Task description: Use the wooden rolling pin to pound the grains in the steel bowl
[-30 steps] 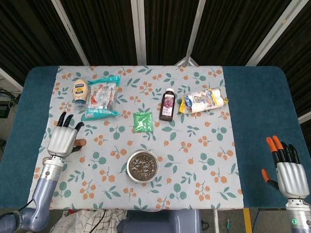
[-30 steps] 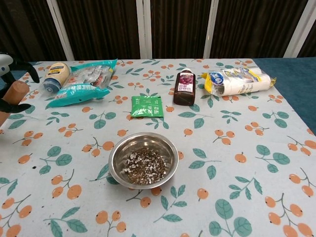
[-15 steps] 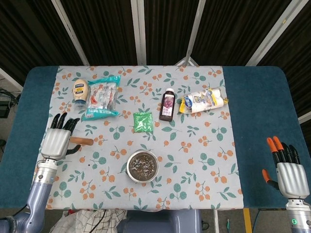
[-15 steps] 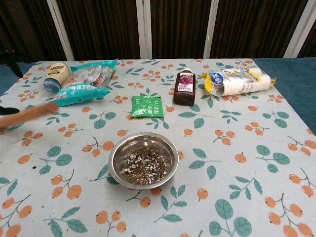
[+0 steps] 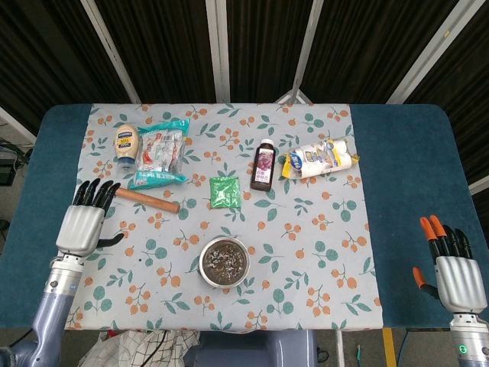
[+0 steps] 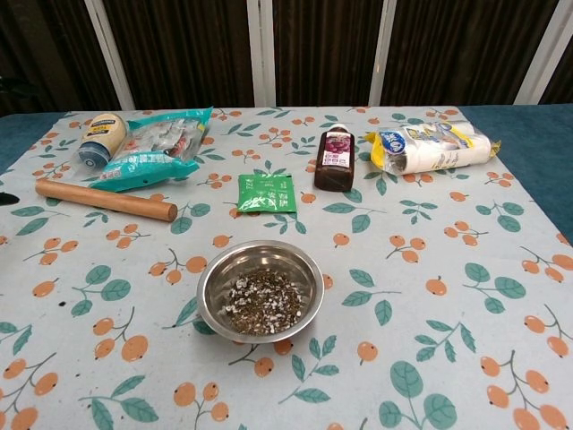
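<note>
Left robot hand (image 5: 82,222), fingers spread and empty, is moving away above the table from the rolling pin (image 5: 147,200) it has just released onto the counter (image 5: 397,168), well apart from the bowl (image 5: 224,261) of still-unpounded grains (image 6: 261,303); right robot hand (image 5: 457,271) is idling open.

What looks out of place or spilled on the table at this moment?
Nothing is spilled: the grains sit inside the steel bowl. The only odd point is that the wooden rolling pin lies flat on the cloth, with no robot hand holding it.
</note>
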Robot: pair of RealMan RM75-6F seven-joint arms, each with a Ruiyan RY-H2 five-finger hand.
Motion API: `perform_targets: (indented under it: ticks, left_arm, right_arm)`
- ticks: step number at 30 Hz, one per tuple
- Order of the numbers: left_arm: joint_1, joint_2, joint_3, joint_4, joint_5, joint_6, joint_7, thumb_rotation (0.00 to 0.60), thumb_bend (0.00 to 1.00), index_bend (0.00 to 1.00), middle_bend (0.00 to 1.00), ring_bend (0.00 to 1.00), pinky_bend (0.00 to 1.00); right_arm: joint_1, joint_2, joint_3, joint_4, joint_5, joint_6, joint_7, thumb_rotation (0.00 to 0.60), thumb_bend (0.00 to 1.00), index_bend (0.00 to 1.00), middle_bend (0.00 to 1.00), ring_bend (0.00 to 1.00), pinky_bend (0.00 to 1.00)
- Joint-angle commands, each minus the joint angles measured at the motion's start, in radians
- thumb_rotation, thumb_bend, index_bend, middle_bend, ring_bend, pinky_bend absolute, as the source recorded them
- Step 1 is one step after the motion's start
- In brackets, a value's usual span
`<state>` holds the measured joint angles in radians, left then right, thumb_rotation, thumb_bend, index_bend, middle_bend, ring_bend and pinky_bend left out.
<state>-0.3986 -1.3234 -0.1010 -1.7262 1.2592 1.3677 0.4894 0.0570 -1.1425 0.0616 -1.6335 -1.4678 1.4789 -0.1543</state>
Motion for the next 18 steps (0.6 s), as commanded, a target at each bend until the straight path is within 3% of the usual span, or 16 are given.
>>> perform_targets:
  ticks: [1, 7, 14, 18]
  left_arm:
    - [0.032, 0.041, 0.015, -0.036, 0.016, 0.031, -0.026, 0.600, 0.16, 0.11, 0.07, 0.00, 0.00]
    - [0.136, 0.129, 0.082, -0.061, 0.119, 0.156, -0.109, 0.600, 0.16, 0.10, 0.05, 0.00, 0.00]
    - [0.262, 0.155, 0.173, 0.045, 0.233, 0.292, -0.213, 0.600, 0.16, 0.04, 0.01, 0.00, 0.00]
    - [0.297, 0.157, 0.191, 0.079, 0.251, 0.317, -0.255, 0.600, 0.16, 0.02, 0.00, 0.00, 0.00]
  right_arm:
    - [0.000, 0.001, 0.000, 0.000, 0.001, -0.001, 0.001, 0.600, 0.37, 0.00, 0.00, 0.00, 0.00]
    - [0.001, 0.002, 0.002, 0.005, -0.006, 0.004, 0.000, 0.600, 0.37, 0.00, 0.00, 0.00, 0.00]
    - [0.001, -0.007, 0.001, 0.016, -0.034, 0.026, -0.005, 0.600, 0.37, 0.00, 0.00, 0.00, 0.00]
    - [0.000, -0.012, 0.000, 0.023, -0.050, 0.039, -0.006, 0.600, 0.37, 0.00, 0.00, 0.00, 0.00]
